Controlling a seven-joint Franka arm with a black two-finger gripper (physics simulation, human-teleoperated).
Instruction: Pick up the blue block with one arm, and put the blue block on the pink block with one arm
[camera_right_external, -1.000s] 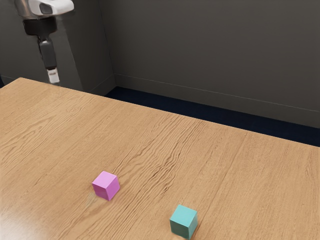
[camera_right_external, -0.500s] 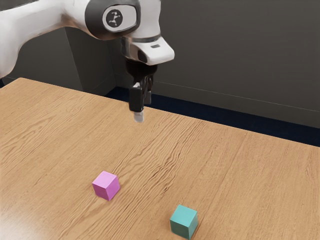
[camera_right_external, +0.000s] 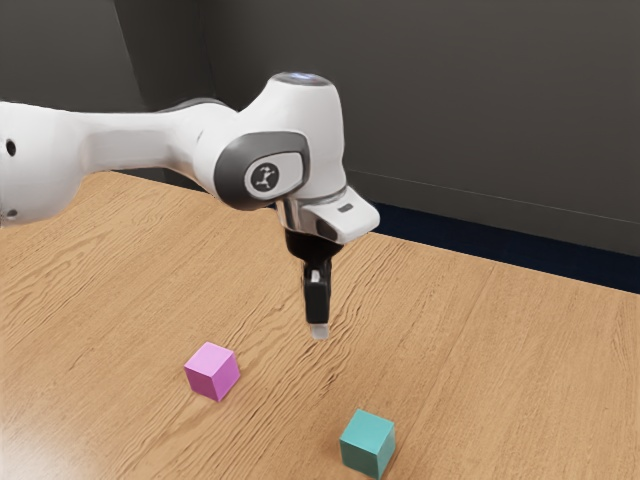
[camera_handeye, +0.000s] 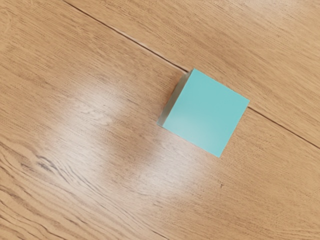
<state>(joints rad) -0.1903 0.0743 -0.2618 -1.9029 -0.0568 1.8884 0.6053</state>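
**A:** Starting at the exterior view's left, where is the pink block (camera_right_external: 212, 370)?

**B:** Flat on the table (camera_right_external: 520, 340), on its own. Next over, the gripper (camera_right_external: 318, 322) hangs above bare wood, pointing down. It is seen edge-on, so I cannot tell whether it is apart or together.

**A:** And the blue block (camera_right_external: 367, 443)?

**B:** Further right, near the table's front edge, more teal than blue, with nothing touching it. In the wrist view the blue block (camera_handeye: 205, 112) looks turned askew to the hand.

**A:** So what's the risk?

**B:** If the gripper comes down without squaring to the block's faces, it could catch the corners and spin the block or knock it away. A low, careless carry could also nudge the pink block.
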